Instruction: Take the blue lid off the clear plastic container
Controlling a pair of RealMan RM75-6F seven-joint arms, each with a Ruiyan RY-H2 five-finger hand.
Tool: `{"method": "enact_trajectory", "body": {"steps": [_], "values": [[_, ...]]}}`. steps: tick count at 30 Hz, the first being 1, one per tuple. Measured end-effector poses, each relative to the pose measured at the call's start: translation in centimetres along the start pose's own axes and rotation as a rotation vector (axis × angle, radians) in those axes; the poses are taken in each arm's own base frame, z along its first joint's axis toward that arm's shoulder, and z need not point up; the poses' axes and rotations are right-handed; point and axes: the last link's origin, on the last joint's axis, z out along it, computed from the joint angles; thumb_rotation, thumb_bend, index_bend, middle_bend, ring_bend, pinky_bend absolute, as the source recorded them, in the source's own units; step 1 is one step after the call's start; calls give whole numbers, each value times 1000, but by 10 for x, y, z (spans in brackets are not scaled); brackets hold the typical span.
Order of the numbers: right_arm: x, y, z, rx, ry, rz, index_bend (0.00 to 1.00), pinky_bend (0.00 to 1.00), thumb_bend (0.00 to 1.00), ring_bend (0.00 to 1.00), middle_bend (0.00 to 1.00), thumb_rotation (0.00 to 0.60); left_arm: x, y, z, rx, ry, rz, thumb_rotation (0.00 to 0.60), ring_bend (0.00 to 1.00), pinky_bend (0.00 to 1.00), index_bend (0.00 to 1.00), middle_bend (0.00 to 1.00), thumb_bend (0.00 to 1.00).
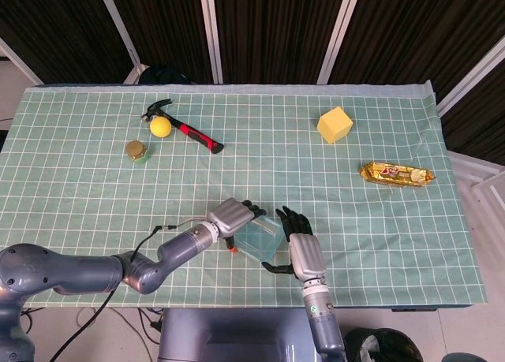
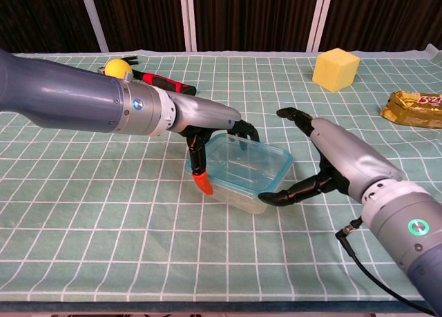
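The clear plastic container point(image 2: 242, 170) with its blue-rimmed lid point(image 1: 259, 237) sits near the table's front edge, lid on. My left hand point(image 2: 207, 118) grips its left end: fingers curl over the far rim and the orange-tipped thumb presses the near left wall. In the head view the left hand point(image 1: 233, 214) covers the container's upper left part. My right hand point(image 2: 338, 158) stands at the right end, its thumb tip touching the near right corner of the lid while its fingers arch apart above the right side. The right hand point(image 1: 302, 250) holds nothing.
At the back left lie a hammer point(image 1: 185, 127), a yellow ball point(image 1: 160, 126) and a small gold-capped jar point(image 1: 136, 150). A yellow cube point(image 1: 334, 125) and a gold snack bar point(image 1: 397, 173) lie to the right. The table's front edge runs close behind my right wrist.
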Motion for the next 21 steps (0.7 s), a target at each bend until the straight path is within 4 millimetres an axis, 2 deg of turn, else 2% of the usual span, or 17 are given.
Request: {"method": "enact_trajectory", "body": {"steps": [21], "values": [[2, -5, 6, -21, 37, 61, 0, 0, 220, 0, 0, 600, -7, 3, 2, -7, -35, 32, 600, 479, 555, 487, 544, 133]]}}
